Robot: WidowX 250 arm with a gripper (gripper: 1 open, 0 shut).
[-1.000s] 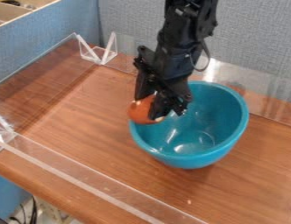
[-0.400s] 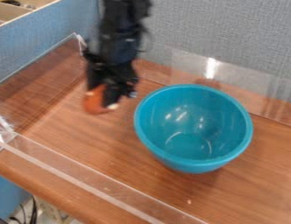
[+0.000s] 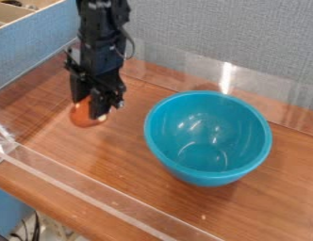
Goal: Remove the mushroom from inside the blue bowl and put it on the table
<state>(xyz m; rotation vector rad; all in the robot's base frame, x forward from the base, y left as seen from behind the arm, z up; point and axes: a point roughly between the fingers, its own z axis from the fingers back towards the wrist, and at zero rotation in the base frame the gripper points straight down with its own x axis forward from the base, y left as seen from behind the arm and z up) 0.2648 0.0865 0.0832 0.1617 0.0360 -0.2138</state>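
The mushroom (image 3: 84, 116), with an orange-brown cap, sits between the black fingers of my gripper (image 3: 93, 108), which is shut on it and points straight down. It hangs just above or at the table (image 3: 71, 165), left of the blue bowl (image 3: 207, 138); whether it touches the wood I cannot tell. The bowl stands upright at the centre right with nothing inside it. The mushroom's stem is mostly hidden by the fingers.
Clear acrylic walls (image 3: 90, 198) run along the table's front and left edges, and another runs along the back (image 3: 235, 75). A blue partition (image 3: 46, 47) stands behind the left side. Bare wood lies left of and in front of the bowl.
My gripper has carried the mushroom from the bowl's left rim out to the left and slightly down over the table. The bowl has shifted slightly to the right and toward the front.
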